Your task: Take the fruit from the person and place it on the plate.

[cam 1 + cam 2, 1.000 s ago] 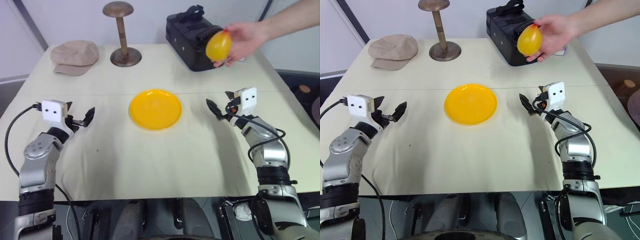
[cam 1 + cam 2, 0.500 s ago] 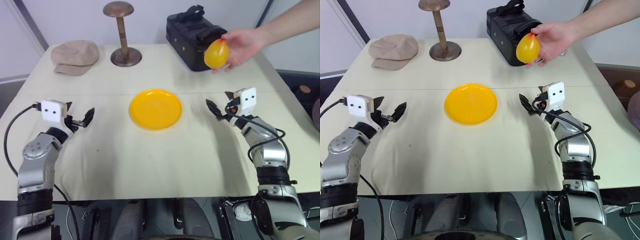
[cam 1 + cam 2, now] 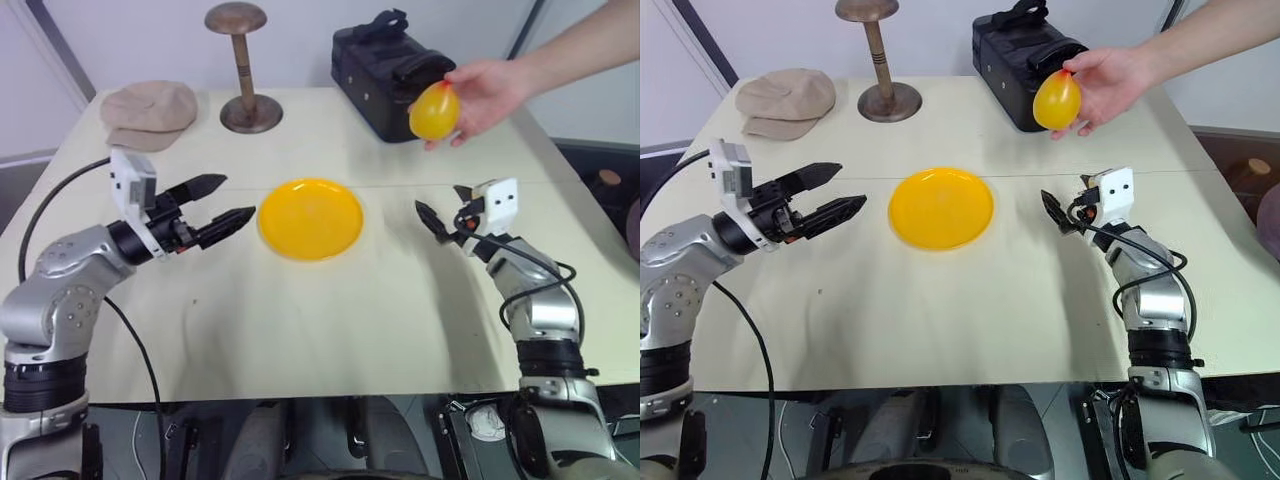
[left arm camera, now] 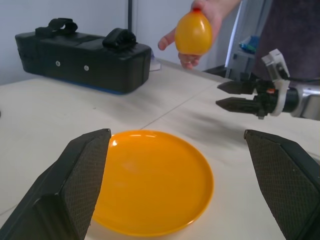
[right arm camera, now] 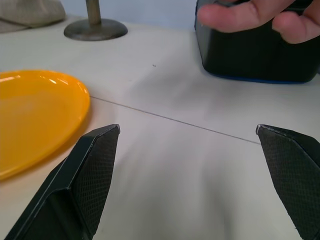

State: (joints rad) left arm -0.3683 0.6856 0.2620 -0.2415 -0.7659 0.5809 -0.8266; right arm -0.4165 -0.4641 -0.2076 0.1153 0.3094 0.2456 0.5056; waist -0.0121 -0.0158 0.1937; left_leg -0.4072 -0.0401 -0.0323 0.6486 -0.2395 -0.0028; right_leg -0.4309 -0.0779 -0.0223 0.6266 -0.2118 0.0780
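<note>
The mango (image 3: 435, 110) is held out in the person's hand (image 3: 487, 88) for handover, above the spread-open right gripper (image 3: 436, 221); the left gripper (image 3: 218, 203) is likewise parted beside the plate (image 3: 311, 217).

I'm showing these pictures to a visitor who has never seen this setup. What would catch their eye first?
Probably the fruit, held in the air by the person's hand over the far right of the table, in front of a black bag. Next comes the plate, bare at the table's middle, flanked by the open left gripper and the open right gripper.
</note>
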